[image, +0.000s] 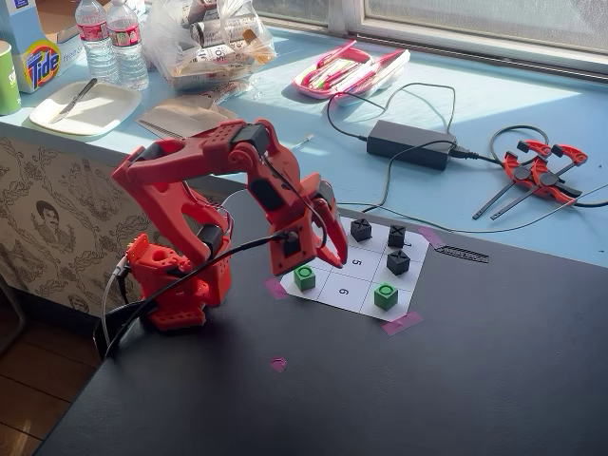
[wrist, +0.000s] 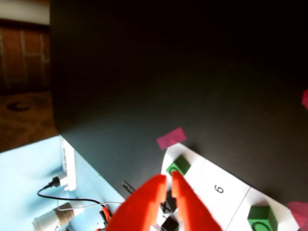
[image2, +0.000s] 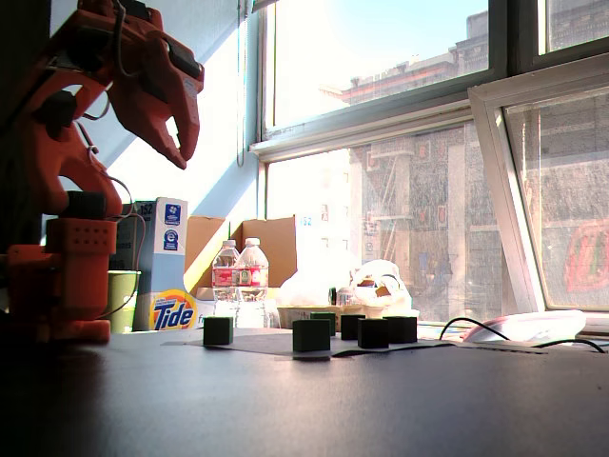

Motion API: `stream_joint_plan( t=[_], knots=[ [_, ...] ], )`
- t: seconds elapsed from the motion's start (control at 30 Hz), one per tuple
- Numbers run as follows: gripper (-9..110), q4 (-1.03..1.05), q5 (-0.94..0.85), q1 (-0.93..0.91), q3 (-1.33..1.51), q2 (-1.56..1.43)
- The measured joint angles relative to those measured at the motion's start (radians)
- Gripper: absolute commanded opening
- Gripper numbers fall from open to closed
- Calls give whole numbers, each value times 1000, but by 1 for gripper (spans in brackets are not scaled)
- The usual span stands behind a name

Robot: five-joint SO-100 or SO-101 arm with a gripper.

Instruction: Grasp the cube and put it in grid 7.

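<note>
hovering pincer (wrist: 169,177) — cube (wrist: 179,165) just beyond

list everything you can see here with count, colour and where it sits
small green cubes with a dark ring on top: 3 seen, two on the near row of the grid, second at
small black cubes marked X: 3, far part of the grid
white paper 3x3 grid with purple-taped corners: 1, on the black table
black power adapter with cable: 1, light blue surface behind
red-handled clamps: 2, right of the adapter
clear water bottles: 2, far left
Tide box: 1, beside the bottles
white plate: 1, far left
red robot arm: 1, left of the grid
gripper: jaws nearly closed, empty, above the grid
</note>
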State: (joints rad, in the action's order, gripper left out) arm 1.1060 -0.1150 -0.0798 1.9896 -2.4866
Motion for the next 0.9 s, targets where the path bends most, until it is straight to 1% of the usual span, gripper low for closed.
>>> stream_joint_plan(
  t=[0.13, 0.33, 0.5, 0.9],
  knots=[
    [0, -61, 9, -57, 232, -163],
    [0, -92, 12, -15, 529, -434],
    [0, -115, 38, -5, 669, -583],
    [0, -173, 44, 34, 946, -750]
  ],
)
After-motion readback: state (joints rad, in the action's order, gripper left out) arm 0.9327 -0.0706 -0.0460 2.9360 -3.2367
